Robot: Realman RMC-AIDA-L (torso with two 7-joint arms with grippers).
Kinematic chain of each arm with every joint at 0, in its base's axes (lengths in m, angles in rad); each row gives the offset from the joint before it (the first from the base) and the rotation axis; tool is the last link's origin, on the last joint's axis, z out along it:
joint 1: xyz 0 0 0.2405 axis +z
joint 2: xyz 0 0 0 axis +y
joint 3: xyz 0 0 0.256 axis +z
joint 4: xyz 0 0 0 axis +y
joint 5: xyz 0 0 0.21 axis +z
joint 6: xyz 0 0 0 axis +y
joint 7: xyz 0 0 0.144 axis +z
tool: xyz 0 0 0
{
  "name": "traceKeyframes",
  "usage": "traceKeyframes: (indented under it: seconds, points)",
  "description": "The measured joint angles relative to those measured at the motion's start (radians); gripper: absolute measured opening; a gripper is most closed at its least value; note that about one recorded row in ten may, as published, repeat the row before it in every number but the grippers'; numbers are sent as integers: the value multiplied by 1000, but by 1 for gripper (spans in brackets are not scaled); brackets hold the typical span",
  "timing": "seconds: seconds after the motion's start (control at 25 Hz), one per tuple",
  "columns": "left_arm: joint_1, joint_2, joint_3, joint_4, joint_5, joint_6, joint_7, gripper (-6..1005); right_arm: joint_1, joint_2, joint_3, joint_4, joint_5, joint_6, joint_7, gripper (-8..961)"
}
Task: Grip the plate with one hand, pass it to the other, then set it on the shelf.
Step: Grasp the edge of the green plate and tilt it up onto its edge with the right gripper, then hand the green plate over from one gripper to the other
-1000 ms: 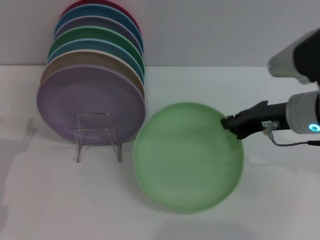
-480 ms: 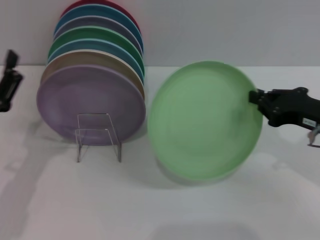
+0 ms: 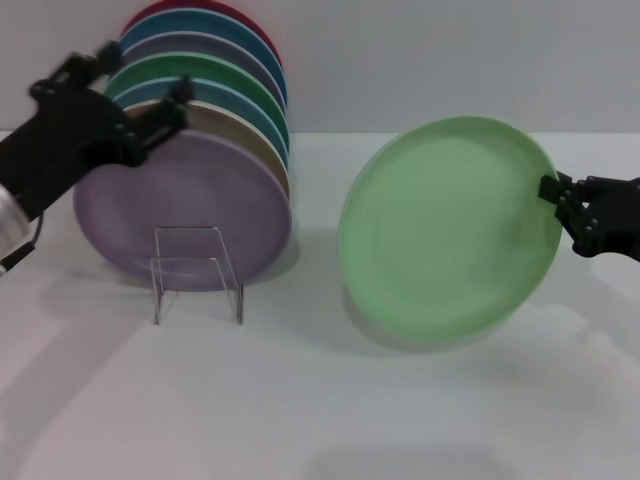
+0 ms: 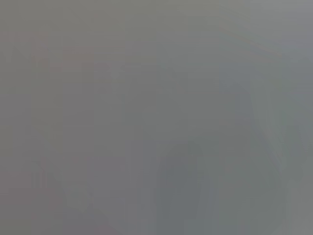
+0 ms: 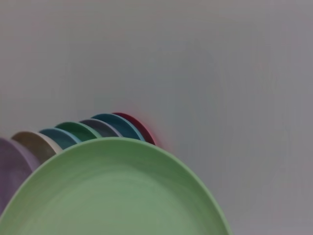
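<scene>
Right gripper [image 3: 556,195] clamps the pale green plate [image 3: 445,230] at its three-o'clock rim; left gripper [image 3: 140,105] fingers apart, unlabelled.

Readable text: none in any view.
Plate [image 3: 445,235]: plain pale green face, no mark or print.
Stacked plates [image 3: 190,170] at far left: plain coloured faces, no lettering.
Shelf [image 3: 196,272]: thin metal wire, no label showing.
Right gripper [image 3: 560,200]: black casing, no legible marking.
Left gripper [image 3: 150,110]: black casing, no legible marking.
Left wrist view: uniform grey blur, nothing to read.
Right wrist view: plate rims and bare wall, no writing.
</scene>
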Motion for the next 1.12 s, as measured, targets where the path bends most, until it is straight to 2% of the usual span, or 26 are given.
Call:
traceKeyframes:
  seconds: [0.08, 0.12, 0.2, 0.32, 0.36, 0.4, 0.52, 0.56, 0.64, 0.68, 0.72, 0.96, 1.12]
  points:
    - [-8, 27, -1, -141, 0, -219, -2, 829, 4, 0, -8, -28, 43, 0, -88, 40]
    - [-10, 33, -4, -196, -1, -299, 8, 829, 8, 0, -13, -44, 63, 1, -122, 40]
    - [-7, 25, -9, -306, -2, -456, 73, 829, 23, -1, -16, -71, 88, 4, -150, 42]
    - [-6, -18, -19, -440, -9, -671, 183, 829, 42, -1, -14, -94, 99, 7, -175, 44]
    - [-14, -48, -26, -490, -14, -774, 238, 829, 48, -1, -15, -98, 103, 7, -184, 44]
    - [-20, -69, -30, -513, -17, -833, 275, 828, 52, -2, -17, -99, 105, 8, -189, 45]
    - [-33, -194, -75, -562, -69, -1029, 480, 828, 67, -3, -17, -104, 107, 9, -194, 47]
    - [-30, -229, -95, -564, -86, -1057, 529, 828, 71, -4, -16, -106, 107, 9, -195, 48]
    - [-17, -329, -154, -564, -150, -1135, 700, 828, 78, -4, -15, -114, 107, 10, -202, 49]
    - [-7, -371, -179, -560, -174, -1158, 774, 828, 80, -4, -15, -118, 107, 10, -206, 50]
    - [-2, -395, -194, -556, -212, -1173, 854, 827, 86, -4, -18, -125, 108, 11, -217, 50]
    - [-28, -392, -199, -531, -274, -1167, 878, 827, 94, -4, -21, -137, 103, 19, -233, 54]
    - [-72, -395, -197, -469, -277, -1168, 879, 826, 104, -3, -20, -154, 107, 56, -249, 57]
